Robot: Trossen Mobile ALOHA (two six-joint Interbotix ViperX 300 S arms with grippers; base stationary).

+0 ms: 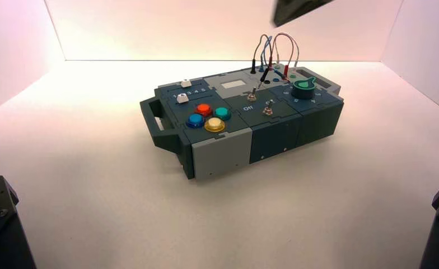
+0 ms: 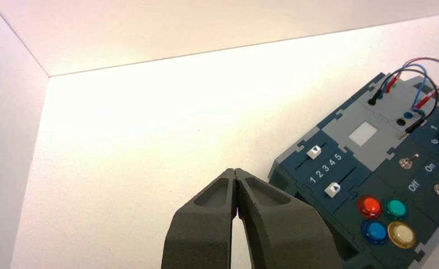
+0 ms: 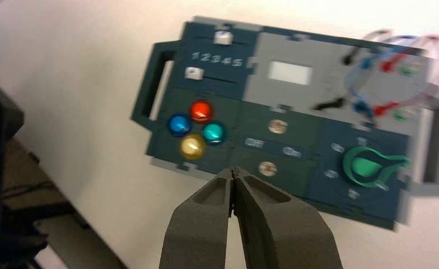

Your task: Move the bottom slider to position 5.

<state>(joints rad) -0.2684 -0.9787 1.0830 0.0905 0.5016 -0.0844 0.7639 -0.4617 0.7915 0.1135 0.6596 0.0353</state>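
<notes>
The bottom slider lies at the box's left end, down and toward the robot's left from the raised right end effector, which looks to be the one at work, its fingertips closed together on nothing. Its slot runs lengthwise along the box, so the push should go rightward, toward the wires. The left end effector, also shut and empty, waits beyond the box's left end; which arm is nearer I can't tell for sure. The knob is a small white block at 1, on the opposite side of the digits from its twin; the 5 marks its goal.
</notes>
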